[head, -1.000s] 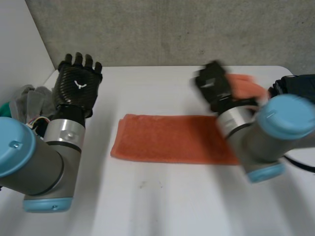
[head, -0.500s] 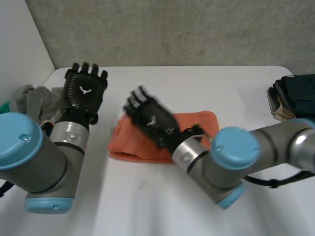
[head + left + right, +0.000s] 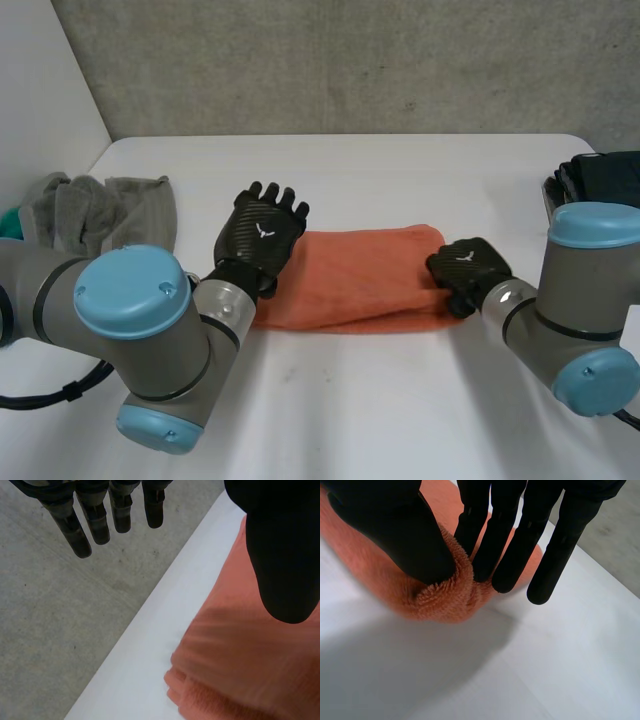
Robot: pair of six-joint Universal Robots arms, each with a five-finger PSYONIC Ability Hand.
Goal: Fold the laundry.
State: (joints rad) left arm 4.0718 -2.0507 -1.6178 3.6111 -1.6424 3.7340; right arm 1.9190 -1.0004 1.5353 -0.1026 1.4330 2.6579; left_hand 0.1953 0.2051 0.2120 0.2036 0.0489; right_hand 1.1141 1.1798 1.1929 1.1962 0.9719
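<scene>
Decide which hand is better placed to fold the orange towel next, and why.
Right, probably: the right hand pinches one end of the orange towel; the left hand is open at the other end, holding nothing.

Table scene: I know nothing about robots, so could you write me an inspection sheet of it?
Surface: white table.
Job's things: orange terry towel, folded over, lying mid-table.
Clutter: crumpled grey cloth pile at the left edge; dark folded garments at the right edge.
Hands: left hand open at the towel's left end; right hand pinching its right end.
Cables: nothing seen on the towel.
Surroundings: grey concrete beyond the far edge.
</scene>
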